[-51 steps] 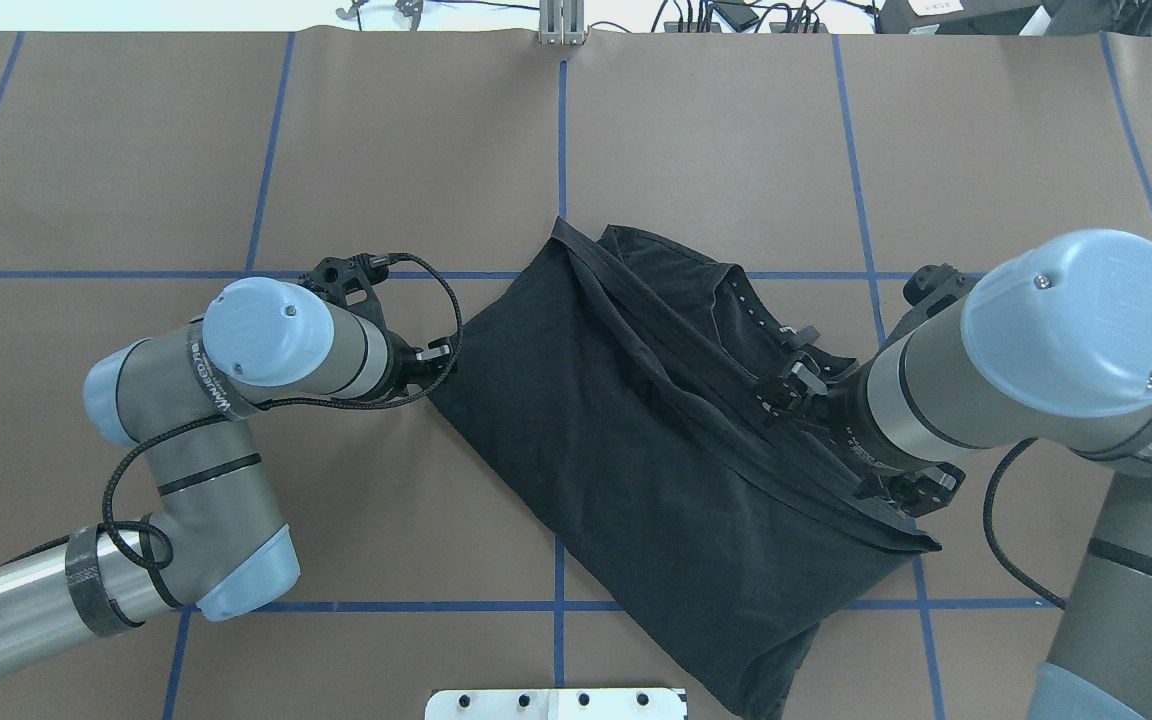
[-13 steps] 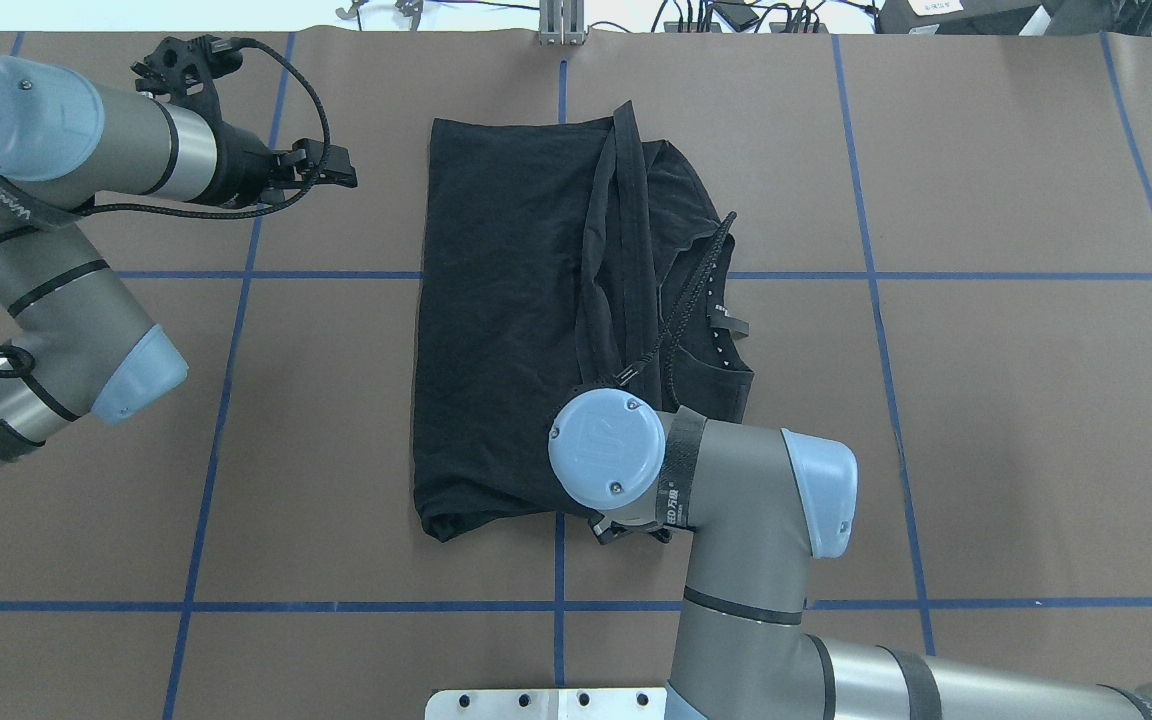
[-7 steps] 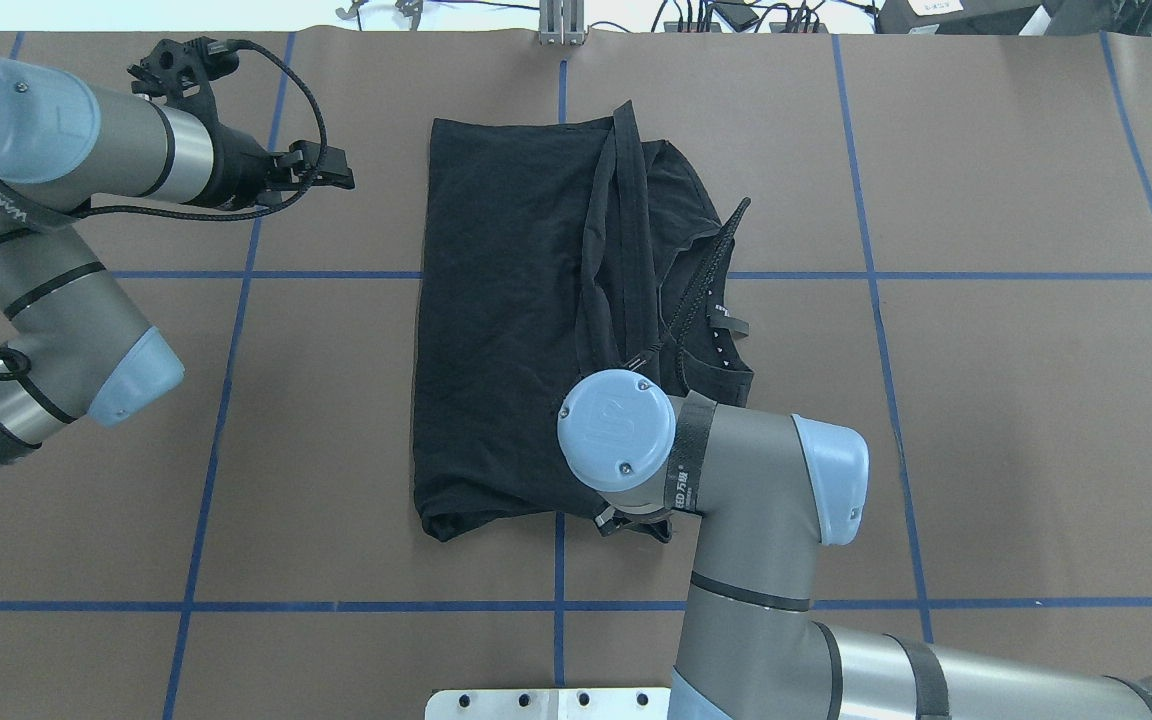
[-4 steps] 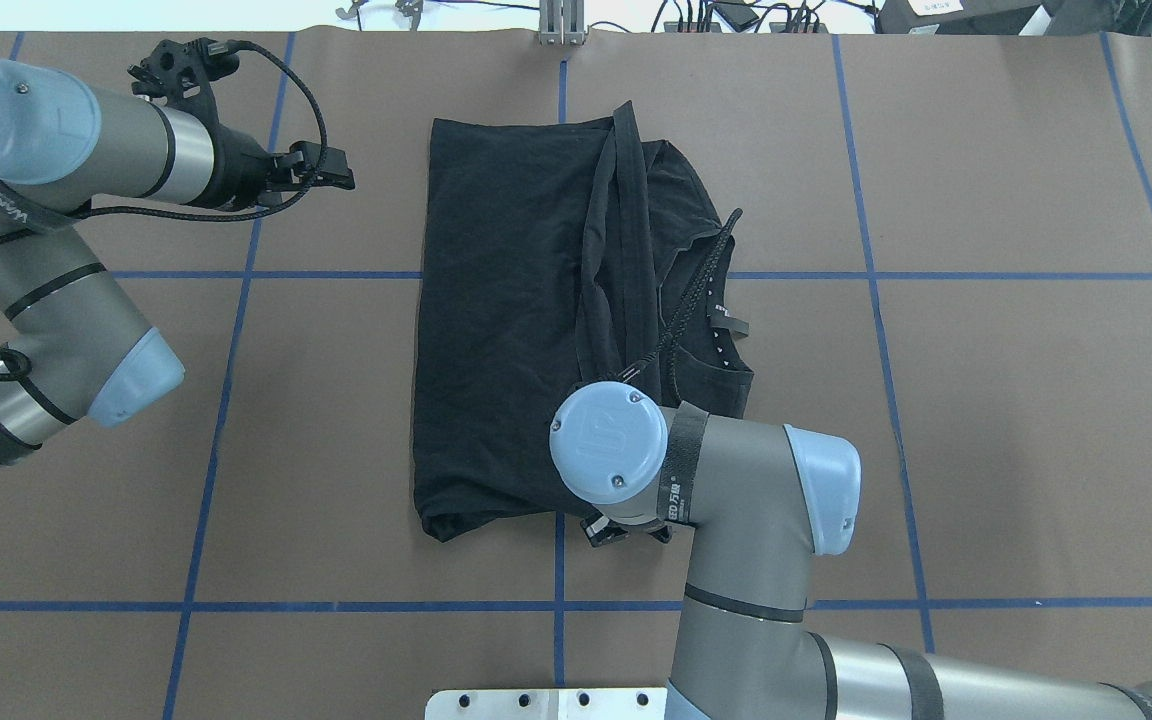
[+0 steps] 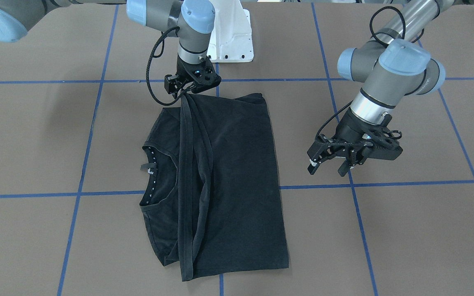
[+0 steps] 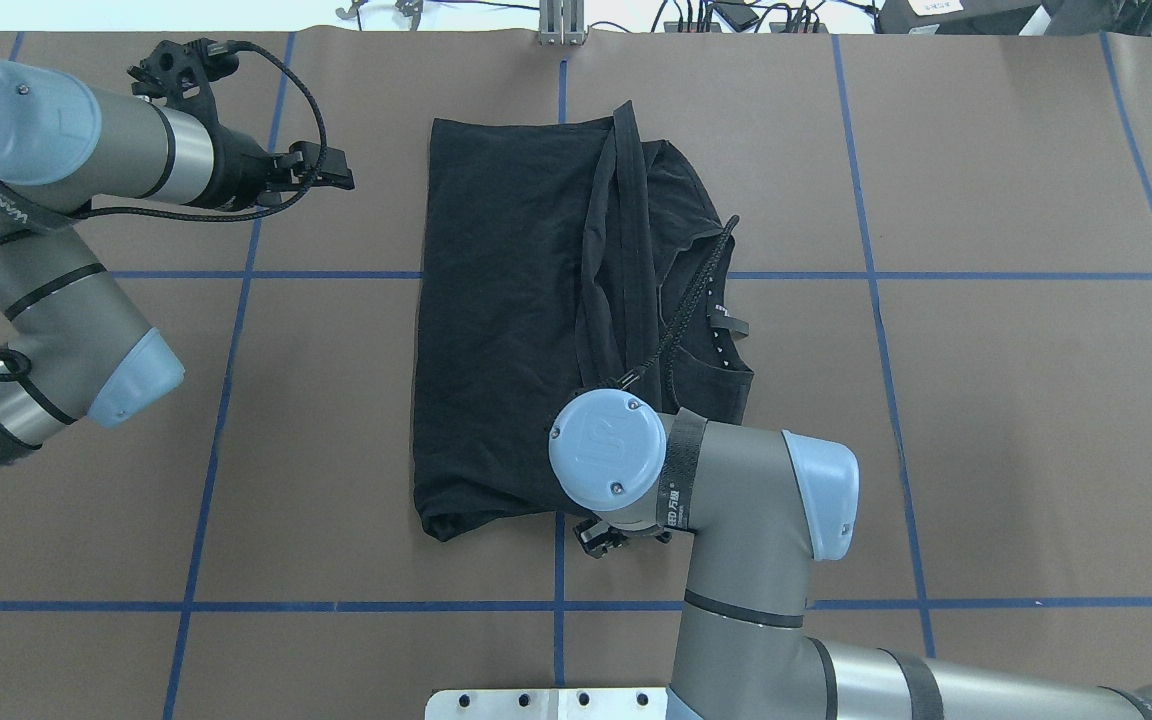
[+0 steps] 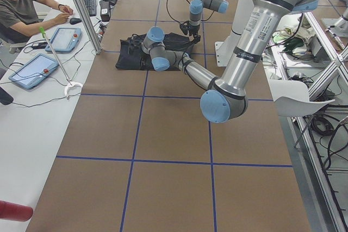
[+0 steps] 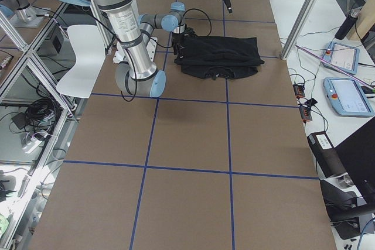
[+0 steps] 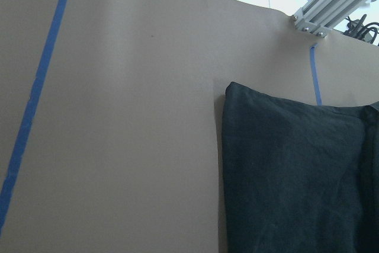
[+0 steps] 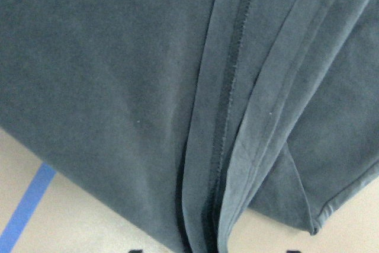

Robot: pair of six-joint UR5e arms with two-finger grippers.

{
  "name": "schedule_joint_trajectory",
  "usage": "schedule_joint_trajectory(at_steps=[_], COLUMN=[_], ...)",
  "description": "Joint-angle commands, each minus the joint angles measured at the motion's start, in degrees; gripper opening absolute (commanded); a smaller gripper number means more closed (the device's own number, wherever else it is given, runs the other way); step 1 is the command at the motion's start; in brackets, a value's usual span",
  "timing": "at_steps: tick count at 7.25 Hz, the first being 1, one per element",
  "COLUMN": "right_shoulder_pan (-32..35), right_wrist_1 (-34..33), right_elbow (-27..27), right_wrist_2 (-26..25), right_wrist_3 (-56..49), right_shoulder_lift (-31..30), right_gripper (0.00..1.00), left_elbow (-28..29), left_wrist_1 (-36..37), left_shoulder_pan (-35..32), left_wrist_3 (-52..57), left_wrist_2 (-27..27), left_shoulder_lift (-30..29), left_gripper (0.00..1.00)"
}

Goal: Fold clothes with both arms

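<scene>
Exterior front-facing view: the right gripper (image 5: 186,93) sits open over the robot-side hem of the black T-shirt (image 5: 237,172), folded flat on the desk (image 5: 405,230). The left gripper (image 5: 326,167) hangs open, empty. Soft, light, floppy cloth; I'd pinch hem corners.

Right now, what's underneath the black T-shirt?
The brown table cover, with two blue tape lines running in beneath the T-shirt and out the other side. Where they cross, and anything between the folded layers, is covered.
</scene>
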Motion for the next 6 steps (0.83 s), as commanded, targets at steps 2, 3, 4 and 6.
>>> schedule_joint_trajectory(at_steps=[2,3,4,6], right_shoulder_pan=[-0.1,-0.2,-0.2,0.2], right_wrist_1=[0.0,0.0,0.0,0.0], right_elbow=[-0.1,-0.1,-0.1,-0.1], right_wrist_2=[0.1,0.1,0.2,0.3], right_wrist_3=[0.0,0.0,-0.1,-0.7], right_shoulder_lift=[-0.2,-0.3,-0.3,-0.3], right_gripper=[0.55,0.51,0.32,0.0], left_elbow=[0.0,0.0,0.0,-0.1], left_wrist_1=[0.0,0.0,0.0,0.0], left_shoulder_pan=[0.0,0.0,0.0,0.0], left_wrist_3=[0.0,0.0,0.0,0.0], left_wrist_2=[-0.1,-0.1,-0.1,-0.1], left_shoulder_lift=[0.0,0.0,0.0,0.0], left_gripper=[1.0,1.0,1.0,1.0])
